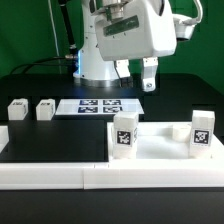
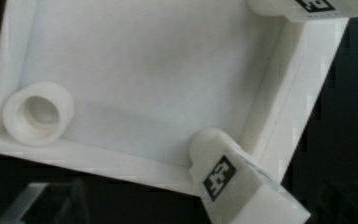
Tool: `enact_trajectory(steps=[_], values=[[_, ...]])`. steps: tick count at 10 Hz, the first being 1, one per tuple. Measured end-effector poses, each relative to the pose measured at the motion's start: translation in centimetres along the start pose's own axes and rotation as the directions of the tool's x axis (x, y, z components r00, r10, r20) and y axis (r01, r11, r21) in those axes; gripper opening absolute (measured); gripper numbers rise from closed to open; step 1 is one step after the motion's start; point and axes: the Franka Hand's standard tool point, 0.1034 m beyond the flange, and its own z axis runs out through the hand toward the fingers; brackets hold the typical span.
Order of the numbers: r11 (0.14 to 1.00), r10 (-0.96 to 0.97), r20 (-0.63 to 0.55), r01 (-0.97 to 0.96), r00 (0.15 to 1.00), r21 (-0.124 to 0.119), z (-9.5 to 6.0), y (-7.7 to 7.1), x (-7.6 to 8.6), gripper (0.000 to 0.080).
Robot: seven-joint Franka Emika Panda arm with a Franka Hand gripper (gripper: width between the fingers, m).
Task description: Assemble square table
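Square tabletop [image 1: 160, 150] lower right of exterior frame, pushed against fence [image 1: 50, 176], likely for bracing. Left fitted leg [image 1: 124, 135] and right fitted leg [image 1: 201, 133] upright on its corners. Empty socket [image 2: 39, 108] awaits a leg. Loose legs [image 1: 17, 110] wait left on counter [image 1: 60, 140]. Gripper [image 1: 141, 76] upper centre, fingers wide, holding nothing.

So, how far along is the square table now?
Looks partly done: two upright legs stand at corners of the tabletop. In hand: nothing; the fingers are open and empty. Left: two loose legs lie at the exterior view's left; one socket is empty.
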Motion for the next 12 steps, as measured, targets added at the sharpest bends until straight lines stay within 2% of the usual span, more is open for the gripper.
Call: enact_trajectory(steps=[2, 3, 12], values=[[0.979, -0.201, -0.001, 0.201, 0.980, -0.005, 0.18, 0.22, 0.22, 0.0648], [0.971, -0.240, -0.002, 0.240, 0.971, -0.007, 0.27, 0.29, 0.32, 0.0648], [0.971, -0.240, -0.002, 0.240, 0.971, -0.007, 0.27, 0.29, 0.32, 0.0648]])
